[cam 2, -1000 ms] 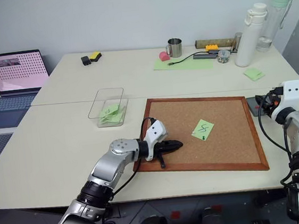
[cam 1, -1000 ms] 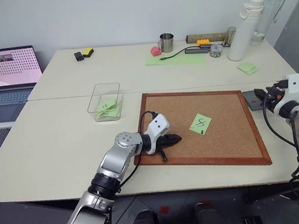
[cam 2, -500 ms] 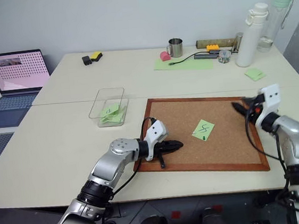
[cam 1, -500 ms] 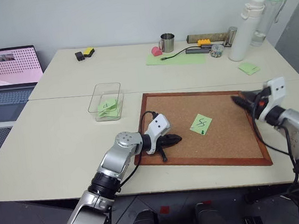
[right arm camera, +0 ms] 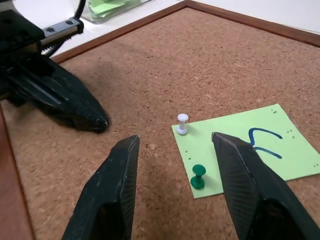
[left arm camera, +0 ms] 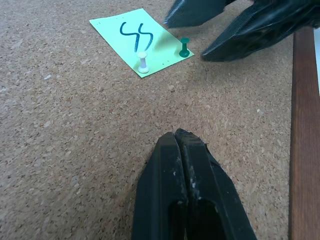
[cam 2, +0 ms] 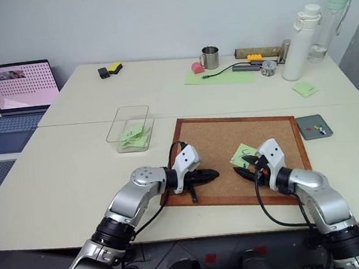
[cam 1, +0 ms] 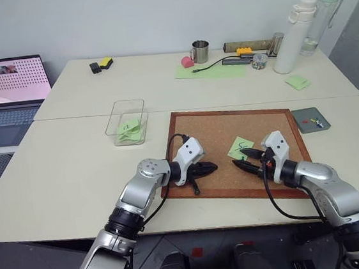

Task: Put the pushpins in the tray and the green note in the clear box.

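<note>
- Green note (right arm camera: 245, 145) lies on the corkboard (cam 1: 212, 137), pinned by two pushpins (right arm camera: 198, 177)
- right gripper (right arm camera: 175, 145), fingers apart, hovers over the note's pinned edge
- left gripper (left arm camera: 178, 139), fingers together, rests on the corkboard near the note

green note (cam 1: 240, 147) partly behind right fingers (cam 1: 249, 152)

Open laptop (cam 1: 11, 88), steel mug (cam 1: 200, 51), white bottle (cam 1: 290, 34) — corkboard (cam 1: 212, 137) nearer
</note>
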Available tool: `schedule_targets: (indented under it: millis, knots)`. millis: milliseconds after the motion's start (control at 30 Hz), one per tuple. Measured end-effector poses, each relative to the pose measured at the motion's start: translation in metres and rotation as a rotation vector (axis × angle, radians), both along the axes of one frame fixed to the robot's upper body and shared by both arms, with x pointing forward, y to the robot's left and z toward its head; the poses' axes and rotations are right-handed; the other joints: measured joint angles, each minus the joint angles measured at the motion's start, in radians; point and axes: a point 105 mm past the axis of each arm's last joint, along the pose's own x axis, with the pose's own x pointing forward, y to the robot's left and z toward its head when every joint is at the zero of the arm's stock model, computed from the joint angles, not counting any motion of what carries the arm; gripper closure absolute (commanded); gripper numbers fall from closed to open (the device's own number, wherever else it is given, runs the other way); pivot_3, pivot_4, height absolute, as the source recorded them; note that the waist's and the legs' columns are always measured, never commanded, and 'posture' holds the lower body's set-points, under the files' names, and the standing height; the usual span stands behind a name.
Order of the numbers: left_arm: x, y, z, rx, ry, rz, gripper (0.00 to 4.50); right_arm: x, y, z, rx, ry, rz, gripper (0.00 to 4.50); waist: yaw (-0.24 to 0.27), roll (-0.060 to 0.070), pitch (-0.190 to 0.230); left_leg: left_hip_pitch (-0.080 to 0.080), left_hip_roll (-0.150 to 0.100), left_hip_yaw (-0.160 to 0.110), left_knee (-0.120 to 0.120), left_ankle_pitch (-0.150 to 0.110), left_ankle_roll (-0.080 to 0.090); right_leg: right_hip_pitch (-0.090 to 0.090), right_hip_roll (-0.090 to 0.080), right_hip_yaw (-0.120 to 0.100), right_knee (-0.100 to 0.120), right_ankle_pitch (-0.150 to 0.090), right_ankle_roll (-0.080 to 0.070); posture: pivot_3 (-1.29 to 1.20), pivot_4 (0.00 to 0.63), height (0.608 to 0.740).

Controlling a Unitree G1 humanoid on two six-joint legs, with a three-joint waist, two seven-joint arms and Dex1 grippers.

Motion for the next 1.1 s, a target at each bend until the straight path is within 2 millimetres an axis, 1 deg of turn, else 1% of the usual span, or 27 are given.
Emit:
schedule_targets:
  millis: [67, 133, 333, 600, 667, 700, 800, 867, 900, 1033, 1100]
  knots:
    - [0.0, 0.0, 0.0, 0.0, 0.0, -0.001, 4.5, 0.002, -0.003, -0.008, -0.017, 0.02, -0.013, 2.7, 0.0, 0.0, 0.0, 0.0, 0.0, 0.0, 0.0, 0.0, 0.0, 0.0, 0.0, 0.0, 0.0, 0.0, 0.0, 0.0, 0.15, 0.74]
    - [0.0, 0.0, 0.0, 0.001, 0.0, 0.0, 4.5, 0.004, -0.003, -0.007, -0.015, 0.017, -0.016, 3.18, 0.0, 0.0, 0.0, 0.0, 0.0, 0.0, 0.0, 0.0, 0.0, 0.0, 0.0, 0.0, 0.0, 0.0, 0.0, 0.0, 0.15, 0.74]
    - [0.0, 0.0, 0.0, 0.001, -0.001, 0.0, 4.5, 0.005, -0.004, -0.007, -0.017, 0.016, -0.021, 4.42, 0.0, 0.0, 0.0, 0.0, 0.0, 0.0, 0.0, 0.0, 0.0, 0.0, 0.0, 0.0, 0.0, 0.0, 0.0, 0.0, 0.15, 0.74]
    - [0.0, -0.002, 0.001, -0.004, -0.001, 0.0, 4.5, 0.004, -0.007, -0.006, -0.005, 0.028, -0.035, 4.46, 0.0, 0.0, 0.0, 0.0, 0.0, 0.0, 0.0, 0.0, 0.0, 0.0, 0.0, 0.0, 0.0, 0.0, 0.0, 0.0, 0.15, 0.74]
    - [0.0, -0.002, 0.001, -0.005, 0.0, -0.003, 4.5, 0.002, -0.008, -0.001, 0.017, 0.036, -0.042, 4.46, 0.0, 0.0, 0.0, -0.001, 0.0, 0.0, 0.0, 0.0, 0.0, -0.001, 0.0, 0.0, 0.0, 0.0, 0.0, 0.0, 0.15, 0.74]
    - [0.0, -0.001, 0.001, -0.005, 0.0, -0.003, 4.5, 0.002, -0.007, 0.009, 0.039, 0.016, -0.038, 4.46, 0.001, 0.0, 0.0, -0.002, 0.0, 0.0, 0.0, 0.0, 0.0, -0.002, 0.0, 0.0, 0.0, 0.0, 0.0, 0.0, 0.15, 0.74]
    - [0.0, -0.001, 0.001, -0.004, 0.001, -0.004, 4.5, 0.0, -0.001, 0.05, 0.106, -0.1, -0.013, 4.46, 0.001, 0.0, 0.0, -0.002, 0.0, -0.001, 0.0, 0.0, 0.0, -0.001, 0.0, -0.001, 0.0, 0.0, 0.0, 0.0, 0.15, 0.74]
    - [0.0, -0.001, 0.0, -0.004, 0.003, -0.005, 4.5, 0.0, -0.002, 0.058, 0.13, -0.113, -0.025, 4.46, 0.001, 0.0, 0.0, -0.002, 0.0, -0.001, 0.0, 0.0, 0.0, -0.001, 0.0, -0.001, 0.0, 0.0, 0.0, 0.0, 0.15, 0.74]
    - [0.0, -0.001, 0.0, -0.004, 0.003, -0.005, 4.5, 0.0, -0.004, 0.059, 0.139, -0.109, -0.035, 4.46, 0.001, 0.0, 0.0, -0.002, 0.0, -0.001, 0.0, 0.0, 0.0, -0.001, 0.0, -0.001, 0.0, 0.0, 0.0, 0.0, 0.15, 0.74]
    - [0.001, -0.001, 0.001, -0.003, 0.003, -0.006, 4.5, 0.007, -0.019, 0.063, 0.187, -0.1, -0.128, 4.46, 0.002, 0.0, 0.0, -0.002, 0.0, -0.001, 0.0, 0.0, 0.0, -0.001, 0.0, 0.0, 0.0, 0.0, 0.0, 0.0, 0.15, 0.74]
    - [0.001, -0.001, 0.001, -0.002, 0.003, -0.006, 4.5, 0.024, -0.041, 0.069, 0.198, -0.121, -0.257, 4.46, 0.001, 0.0, 0.0, -0.002, 0.0, 0.0, 0.001, 0.0, 0.0, -0.001, 0.0, 0.0, 0.0, 0.0, 0.0, 0.0, 0.15, 0.74]
